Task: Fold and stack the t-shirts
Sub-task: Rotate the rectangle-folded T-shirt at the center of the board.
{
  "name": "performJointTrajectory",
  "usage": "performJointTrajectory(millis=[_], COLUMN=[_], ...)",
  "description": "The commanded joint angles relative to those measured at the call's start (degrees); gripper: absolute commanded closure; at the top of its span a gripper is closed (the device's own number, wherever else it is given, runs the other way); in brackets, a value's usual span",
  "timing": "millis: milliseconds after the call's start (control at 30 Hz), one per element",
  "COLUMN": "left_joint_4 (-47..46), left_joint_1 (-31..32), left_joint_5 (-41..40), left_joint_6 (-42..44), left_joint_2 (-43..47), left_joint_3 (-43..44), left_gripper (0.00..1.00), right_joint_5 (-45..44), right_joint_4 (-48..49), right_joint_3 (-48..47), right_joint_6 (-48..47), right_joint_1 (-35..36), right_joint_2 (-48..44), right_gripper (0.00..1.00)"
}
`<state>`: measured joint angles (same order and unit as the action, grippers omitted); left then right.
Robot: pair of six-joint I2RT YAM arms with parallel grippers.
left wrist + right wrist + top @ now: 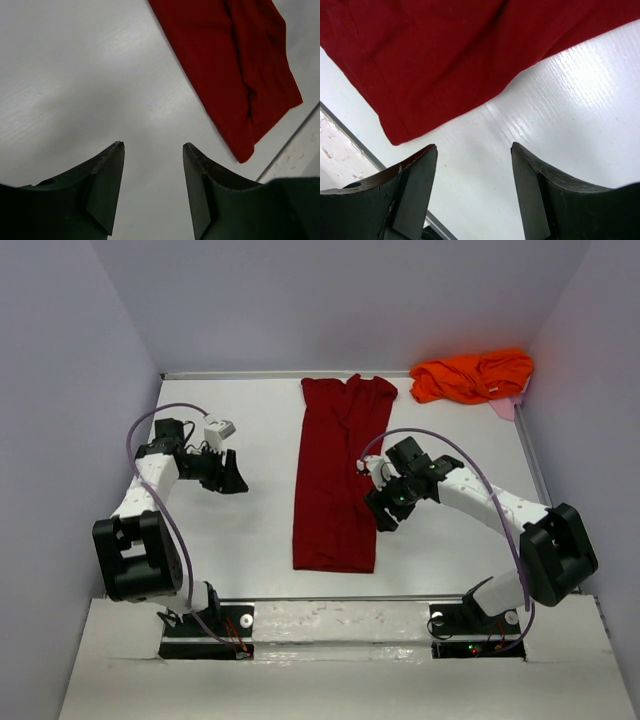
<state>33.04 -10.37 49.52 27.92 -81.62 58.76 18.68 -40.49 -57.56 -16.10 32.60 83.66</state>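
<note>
With the left end effector and right end effector both apart and empty, we should pinch the near corners of the crimson t-shirt, a long strip at centre frame, evenly, while the orange t-shirt lies bunched at upper right.

white table | crimson t-shirt — long strip, centre | orange t-shirt — crumpled, far-right corner
</note>
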Motion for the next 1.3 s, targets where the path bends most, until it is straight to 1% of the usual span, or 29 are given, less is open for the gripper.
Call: performJointTrajectory(millis=[0, 33, 67, 100, 167, 233, 300, 333, 400, 433, 533, 600, 700, 733, 800, 833, 867, 933, 967, 1033, 1100, 1133, 1167, 1233, 1267], left_joint_4=[15.3, 16.7, 17.3, 18.2, 18.8, 18.7, 19.7, 20.0, 20.2, 20.6, 20.7, 18.9, 13.2, 9.9, 6.3, 4.2, -0.5, -5.4, -8.5, -10.3, -13.4, -15.3, -15.3, -18.5, -19.0], left_joint_1=[3.6, 5.5, 5.5, 7.7, 10.1, 15.5, 18.2, 18.9, 19.7, 20.0, 20.1, 20.4, 20.7, 20.7, 20.8, 21.0, 21.2, 21.8, 22.1, 22.6, 23.5, 25.0, 26.0, 27.8, 28.6], left_joint_5=[-0.5, -0.8, -1.2, -1.5, -3.3, -5.6, -6.5, -7.2, -8.6, -8.6, -9.1, -8.8, -9.2, -8.8, -8.1, -8.0, -8.0, -8.6, -8.9, -8.7, -10.7, -13.0, -14.5, -18.6, -18.7], left_joint_6=[9.4, 9.3, 8.6, 9.1, 8.2, 6.6, 5.4, 4.1, 3.1, 3.3, 2.9, 2.6, 0.8, 0.0, -0.2, -0.3, -0.1, 0.2, -1.0, -0.8, -0.9, -0.2, 0.2, 0.3, 0.6], left_joint_2=[-2.4, -2.9, -3.5, -4.1, -5.1, -6.2, -8.7, -10.8, -13.4, -16.1, -20.4, -20.9, -19.0, -17.9, -16.6, -14.9, -13.6, -9.7, -9.0, -6.3, -3.6, -0.7, 0.8, 3.1, 4.2], left_joint_3=[6.3, 7.0, 7.6, 8.2, 9.5, 10.3, 12.0, 12.9, 13.7, 14.4, 14.6, 13.8, 11.6, 10.2, 8.4, 7.4, 4.7, 0.0, -0.4, -1.4, -3.8, -6.2, -7.5, -9.9, -10.9], left_gripper=[0.41, 0.41, 0.41, 0.41, 0.40, 0.40, 0.39, 0.38, 0.38, 0.38, 0.38, 0.38, 0.39, 0.39, 0.39, 0.41, 0.42, 0.42, 0.42, 0.43, 0.43, 0.43, 0.43, 0.42, 0.42], right_joint_5=[-2.9, -3.1, -3.1, -3.3, -2.9, -1.0, 0.5, 0.7, 1.4, 2.2, 3.7, 3.8, 3.8, 5.0, 6.5, 8.0, 8.9, 9.6, 9.6, 9.6, 9.6, 9.5, 9.3, 9.6, 10.0], right_joint_4=[-0.5, -0.6, -0.7, -0.9, -0.9, -1.3, -2.0, -2.2, -2.3, -2.4, -2.0, -1.3, 0.7, 1.0, 2.5, 3.7, 6.0, 8.0, 8.8, 9.5, 10.3, 10.3, 10.3, 9.7, 8.9], right_joint_3=[0.0, 0.2, 0.3, 0.1, -0.3, -1.4, -2.2, -2.7, -3.3, -3.5, -4.6, -4.8, -4.1, -3.4, -2.5, -0.8, 0.2, 2.0, 2.4, 3.2, 4.9, 5.5, 6.1, 7.5, 7.9], right_joint_6=[0.6, 0.6, 0.5, 0.5, 0.6, 1.1, 1.1, 1.1, 0.8, 0.8, 0.7, 0.8, 0.5, 0.1, -1.6, -2.6, -3.3, -5.2, -5.5, -7.0, -8.2, -9.4, -9.9, -12.1, -12.7], right_joint_1=[-0.2, -0.2, -0.7, -0.7, -0.7, -0.7, -0.7, -0.7, -0.7, -0.7, -0.7, -0.7, -0.7, -0.7, -0.7, -0.7, -0.7, -0.7, -0.7, -0.7, -0.7, -0.7, -0.7, -0.7, -0.7], right_joint_2=[-0.1, 1.0, 1.6, 2.2, 3.3, 4.0, 5.7, 6.2, 8.0, 8.4, 9.5, 9.7, 8.0, 6.8, 5.4, 4.4, 2.5, 1.3, 0.9, 0.3, -0.4, -1.2, -1.5, -2.2, -2.2], right_gripper=[0.33, 0.33, 0.34, 0.34, 0.34, 0.34, 0.34, 0.34, 0.34, 0.34, 0.34, 0.34, 0.34, 0.34, 0.35, 0.35, 0.34, 0.34, 0.34, 0.34, 0.34, 0.34, 0.34, 0.34, 0.34])
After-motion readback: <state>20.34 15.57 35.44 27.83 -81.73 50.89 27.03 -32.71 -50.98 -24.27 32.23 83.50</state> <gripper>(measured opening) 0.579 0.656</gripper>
